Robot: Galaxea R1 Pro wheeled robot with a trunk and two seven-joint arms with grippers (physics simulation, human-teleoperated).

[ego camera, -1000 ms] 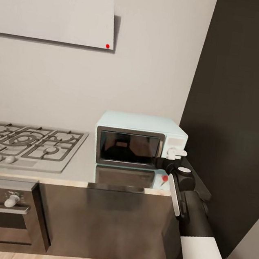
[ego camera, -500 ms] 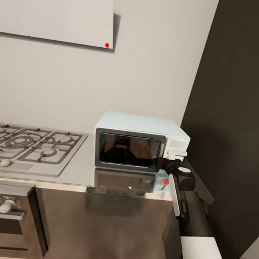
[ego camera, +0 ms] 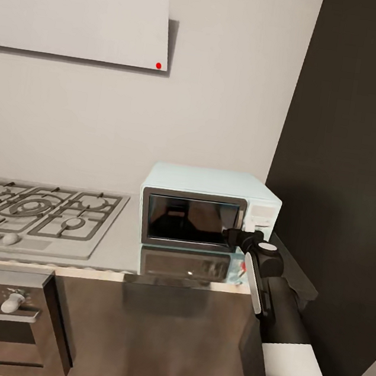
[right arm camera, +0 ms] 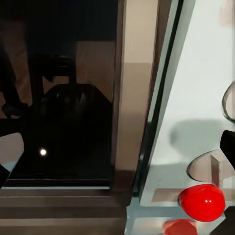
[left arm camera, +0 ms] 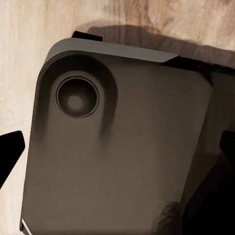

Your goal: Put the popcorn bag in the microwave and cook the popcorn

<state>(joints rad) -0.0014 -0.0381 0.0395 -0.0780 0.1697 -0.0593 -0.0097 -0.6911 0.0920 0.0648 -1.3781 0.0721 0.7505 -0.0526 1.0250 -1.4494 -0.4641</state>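
Pale-blue microwave (ego camera: 209, 206) sits right of centre on the grey countertop (ego camera: 117, 244), door closed. The right gripper (ego camera: 242, 234) reaches its control panel; I cannot tell its opening.

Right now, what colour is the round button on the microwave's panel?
Bright red button, on the microwave; clearest in the right wrist view.

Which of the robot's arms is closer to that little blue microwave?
The right. Its gripper reaches the microwave front by the door's edge; the left gripper hangs low over wood flooring.
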